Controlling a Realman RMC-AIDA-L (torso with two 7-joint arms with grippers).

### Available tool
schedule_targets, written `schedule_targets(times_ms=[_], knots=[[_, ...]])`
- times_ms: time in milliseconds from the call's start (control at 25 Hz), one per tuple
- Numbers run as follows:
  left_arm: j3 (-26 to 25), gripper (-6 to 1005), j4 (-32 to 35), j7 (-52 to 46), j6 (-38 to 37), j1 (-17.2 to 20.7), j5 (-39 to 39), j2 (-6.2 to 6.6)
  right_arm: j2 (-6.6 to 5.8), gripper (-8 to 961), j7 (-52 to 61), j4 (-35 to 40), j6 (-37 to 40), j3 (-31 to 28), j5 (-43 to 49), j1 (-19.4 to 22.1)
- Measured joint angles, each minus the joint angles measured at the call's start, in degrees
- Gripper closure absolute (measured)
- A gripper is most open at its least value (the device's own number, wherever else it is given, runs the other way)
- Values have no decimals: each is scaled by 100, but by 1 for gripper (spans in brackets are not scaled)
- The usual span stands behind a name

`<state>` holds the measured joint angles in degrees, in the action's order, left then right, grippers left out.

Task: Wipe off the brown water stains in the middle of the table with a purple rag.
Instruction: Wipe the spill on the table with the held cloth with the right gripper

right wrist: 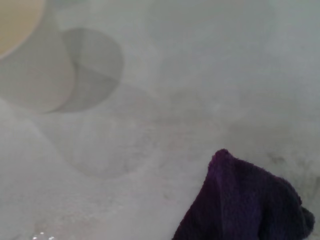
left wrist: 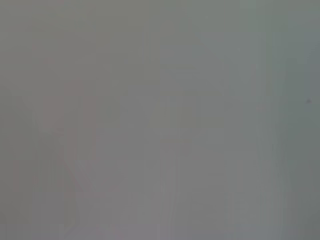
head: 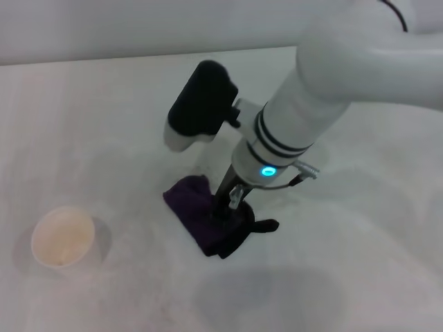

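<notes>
My right gripper [head: 228, 205] points down and pinches the soft dark purple rag [head: 204, 214], which lies bunched right under it on the flat white table [head: 360, 242]. A white paper cup [head: 62, 237] stands far off to my left.

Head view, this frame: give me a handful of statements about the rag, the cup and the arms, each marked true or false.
1. The right pincer presses down on the purple rag. True.
2. The rag lies inside the paper cup. False: it lies on the table, apart from the cup.
3. The cup stands on the robot's left of the rag. True.
4. The left pincer is holding the cup. False: no left arm shows in the head view, and nothing touches the cup.
5. The rag is yellow. False: it is dark purple with black edging.
</notes>
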<state>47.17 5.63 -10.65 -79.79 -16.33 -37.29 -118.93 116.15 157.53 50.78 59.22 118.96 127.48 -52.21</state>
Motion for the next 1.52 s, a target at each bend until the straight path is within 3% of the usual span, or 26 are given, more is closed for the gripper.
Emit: schedule_targets(times_ms=[400,1000,1280,1520], knots=[[7,122,0,9,44,-39,3,2,-5,844,59,603,-541,1219,-532,13],[-18,121,0,11,76,-11,2,2,-4,848,19,870,-965,1784,-550,20],[-23,121,0,11,174,0,3,1,12,854,15,827,-1005,1741,-491,31],[-24,121,21,11,202,-41,7,8,1,857,14,450,-748,1007,-27,60]])
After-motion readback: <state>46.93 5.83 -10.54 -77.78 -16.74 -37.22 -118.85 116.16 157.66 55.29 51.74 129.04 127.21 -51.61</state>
